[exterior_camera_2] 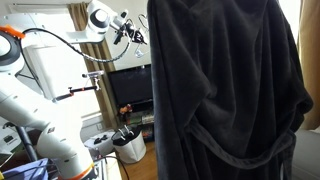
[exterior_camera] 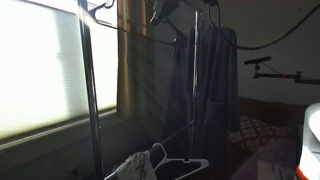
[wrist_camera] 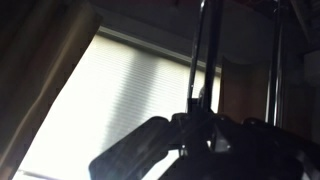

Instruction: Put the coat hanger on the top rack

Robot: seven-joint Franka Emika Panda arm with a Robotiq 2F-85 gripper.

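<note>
- My gripper [exterior_camera_2: 130, 33] is 1 black two-finger unit on the white arm, up high nr the top of the stand. In the wrist view it's only a dark silhouette [wrist_camera: 200, 135] against the bright window, but the fingers are nearly together, clamped on something thin.
- 1 thin dark wire coat hanger [exterior_camera: 102, 8]: I make out a curved hook shape at the very top, by the nearer pole. It's too dim to say whether it sits on the rail or hangs clear of it.
- 1 top rack [exterior_camera: 140, 30], a thin metal rail running between the pole tops.
- 2 tall shiny metal upright poles, nearer [exterior_camera: 88, 90] and farther [exterior_camera: 195, 80]; the wrist view shows 1 pole close in front of the gripper.
- 1 thin lower crossbar [exterior_camera: 150, 137] betw. the poles.
- 1 long dark fleece robe [exterior_camera_2: 220, 90] hanging at the far-pole end of the top rack.
- 1 white thicker plastic hanger [exterior_camera: 175, 162], low down under the crossbar.
- 1 window w/ pale blinds [exterior_camera: 40, 70] behind the stand.
</note>
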